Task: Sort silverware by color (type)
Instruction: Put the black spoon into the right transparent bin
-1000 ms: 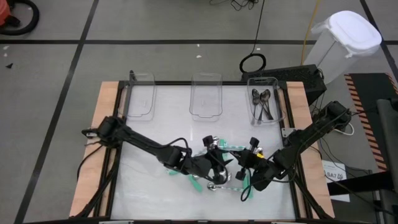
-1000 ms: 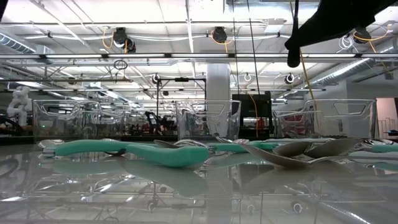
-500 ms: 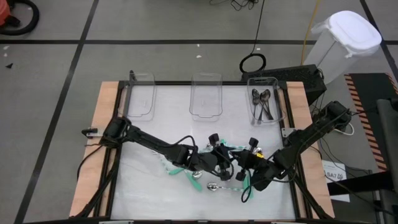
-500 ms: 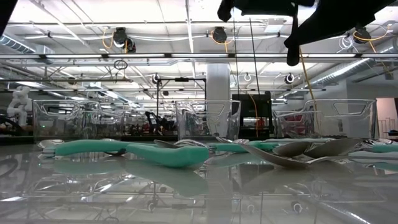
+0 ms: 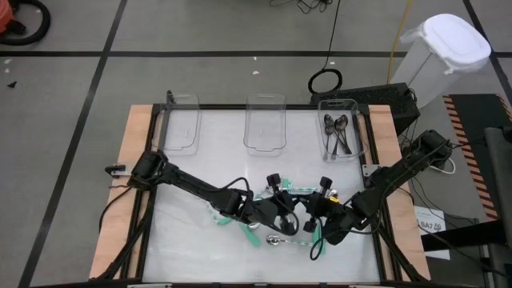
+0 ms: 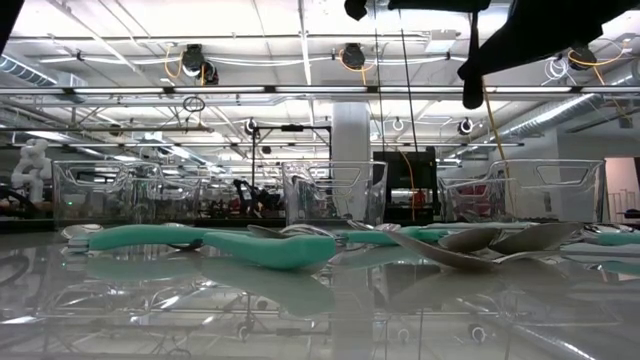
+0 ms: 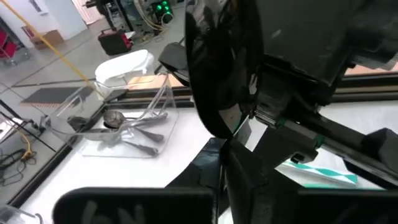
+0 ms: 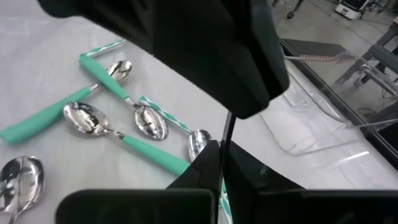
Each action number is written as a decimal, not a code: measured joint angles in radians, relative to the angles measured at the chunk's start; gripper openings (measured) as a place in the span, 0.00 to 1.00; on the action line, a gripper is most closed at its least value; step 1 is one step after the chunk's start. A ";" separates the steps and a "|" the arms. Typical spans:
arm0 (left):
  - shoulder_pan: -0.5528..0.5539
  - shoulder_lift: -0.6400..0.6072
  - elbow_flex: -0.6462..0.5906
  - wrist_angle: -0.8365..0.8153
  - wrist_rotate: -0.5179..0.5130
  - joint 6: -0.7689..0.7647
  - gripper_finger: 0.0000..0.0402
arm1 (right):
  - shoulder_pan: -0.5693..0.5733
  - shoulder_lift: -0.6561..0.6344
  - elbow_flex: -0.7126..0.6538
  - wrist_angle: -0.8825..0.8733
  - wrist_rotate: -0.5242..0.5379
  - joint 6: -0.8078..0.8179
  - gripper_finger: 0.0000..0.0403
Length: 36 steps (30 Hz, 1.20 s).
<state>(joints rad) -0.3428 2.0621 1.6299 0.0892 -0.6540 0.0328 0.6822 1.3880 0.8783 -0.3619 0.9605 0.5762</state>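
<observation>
White counter (image 5: 192, 248) with three clear bins along the far edge, dark spoons (image 5: 338, 134) already sitting in the right bin (image 5: 342, 104). Both my tools are raised over the middle pile of teal-handled spoons (image 8: 118, 90). Left tool (image 5: 286, 214) is closed, right tool (image 5: 314, 210) closed too, and they are holding a thin dark utensil between them. One silver spoon (image 5: 274, 239) lies just in front of the left tool.

Robotics lab or industrial test hall, exposed ceiling trusses with cable runs and round lamps (image 6: 350, 55), grey floor marked with black tape lines (image 5: 96, 76), white pedal bin (image 5: 438, 56), white humanoid robot (image 6: 30, 165) at far side
</observation>
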 joint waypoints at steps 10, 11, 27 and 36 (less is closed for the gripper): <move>-0.012 -0.048 0.000 0.023 0.088 0.022 0.02 | 0.012 -0.074 0.000 -0.058 -0.154 -0.021 0.20; -0.015 -0.053 0.001 0.028 0.089 0.027 0.01 | 0.021 -0.095 0.000 -0.062 -0.162 -0.019 0.23; -0.026 -0.066 0.000 0.232 0.094 0.038 0.01 | 0.223 -0.196 -0.001 -0.050 0.092 -0.029 0.28; -0.026 -0.066 0.000 0.265 0.163 0.037 0.01 | 0.223 -0.196 -0.002 0.025 0.091 -0.117 0.18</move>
<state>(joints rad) -0.3689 1.9961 1.6302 0.3540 -0.4906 0.0700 0.9054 1.1923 0.8768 -0.3366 1.0512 0.4594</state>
